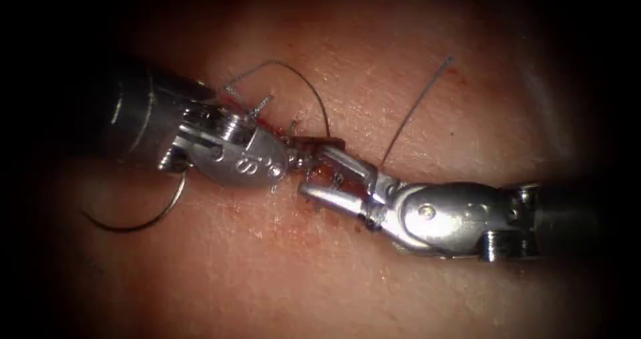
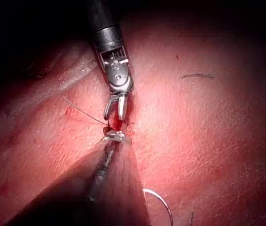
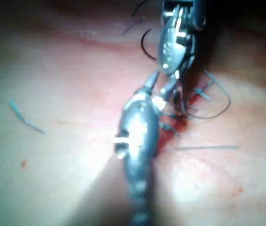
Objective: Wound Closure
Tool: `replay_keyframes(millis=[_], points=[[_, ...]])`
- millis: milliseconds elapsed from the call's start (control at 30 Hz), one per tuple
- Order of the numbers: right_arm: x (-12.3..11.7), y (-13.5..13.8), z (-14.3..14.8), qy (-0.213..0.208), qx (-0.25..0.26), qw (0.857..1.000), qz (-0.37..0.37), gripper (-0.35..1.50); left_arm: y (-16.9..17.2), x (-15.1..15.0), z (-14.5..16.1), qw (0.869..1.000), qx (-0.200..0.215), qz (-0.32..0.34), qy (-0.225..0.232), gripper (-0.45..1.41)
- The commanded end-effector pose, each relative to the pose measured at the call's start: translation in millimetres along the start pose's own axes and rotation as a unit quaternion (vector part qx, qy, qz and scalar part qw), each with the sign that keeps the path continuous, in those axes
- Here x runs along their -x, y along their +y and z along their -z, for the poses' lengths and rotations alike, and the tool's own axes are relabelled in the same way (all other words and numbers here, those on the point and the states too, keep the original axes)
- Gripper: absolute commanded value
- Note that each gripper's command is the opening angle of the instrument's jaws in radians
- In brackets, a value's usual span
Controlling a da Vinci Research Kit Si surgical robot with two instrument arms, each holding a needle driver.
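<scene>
The cut (image 1: pixel 314 179) runs across the tissue (image 1: pixel 414 272) with red fluid along it. My left tool (image 1: pixel 294 157) comes in from the left, its jaws shut on the thread (image 1: pixel 300 79) right at the cut. Facing it tip to tip, my right tool (image 1: pixel 312 172) has open jaws straddling the cut, holding nothing. The curved needle (image 1: pixel 137 224) lies free on the tissue left of the cut, partly behind the left tool's wrist. In the left wrist view the right tool (image 2: pixel 115 115) stands open just beyond the left tool (image 2: pixel 114 137), and the needle (image 2: pixel 163 205) lies nearby.
The thread loops up from the cut and back down. A loose thread end (image 1: pixel 414 109) rises on the right side of the cut. Cut thread pieces (image 3: pixel 26 120) lie on the tissue in the right wrist view.
</scene>
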State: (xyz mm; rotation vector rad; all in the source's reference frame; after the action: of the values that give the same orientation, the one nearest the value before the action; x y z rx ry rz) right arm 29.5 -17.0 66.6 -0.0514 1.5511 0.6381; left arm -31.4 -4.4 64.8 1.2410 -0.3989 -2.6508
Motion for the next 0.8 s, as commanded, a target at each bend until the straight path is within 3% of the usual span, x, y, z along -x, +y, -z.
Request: replay_keyframes(millis=[33, 267, 333, 367, 433, 800], points=[[0.7, -0.5, 0.2, 0.005, 0.004, 1.0, -0.007, 0.27, 0.5, 0.0, -0.5, 1.0, 0.001, 0.003, 0.001, -0.45], [0.9, 0.8, 1.8, 0.005, 0.059, 0.997, -0.04, 0.29, 1.4, -0.3, 0.1, 1.0, 0.002, 0.003, 0.004, -0.45], [1.0, 1.1, 2.3, 0.0, 0.082, 0.995, -0.052, 0.37, 1.8, -1.1, 0.0, 1.0, 0.002, 0.003, 0.005, -0.45], [1.0, 1.5, 2.7, -0.003, 0.104, 0.992, -0.067, 0.56, 1.9, -1.7, -0.3, 1.0, 0.002, 0.004, 0.005, -0.45], [1.0, 2.3, 3.6, -0.011, 0.13, 0.989, -0.073, 0.66, 1.8, -2.6, -0.7, 1.0, 0.002, 0.006, 0.006, -0.45], [1.7, 6.4, 7.0, -0.027, 0.241, 0.963, -0.121, 0.79, 0.1, -4.0, -2.8, 1.0, 0.001, 0.012, 0.006, -0.45]])
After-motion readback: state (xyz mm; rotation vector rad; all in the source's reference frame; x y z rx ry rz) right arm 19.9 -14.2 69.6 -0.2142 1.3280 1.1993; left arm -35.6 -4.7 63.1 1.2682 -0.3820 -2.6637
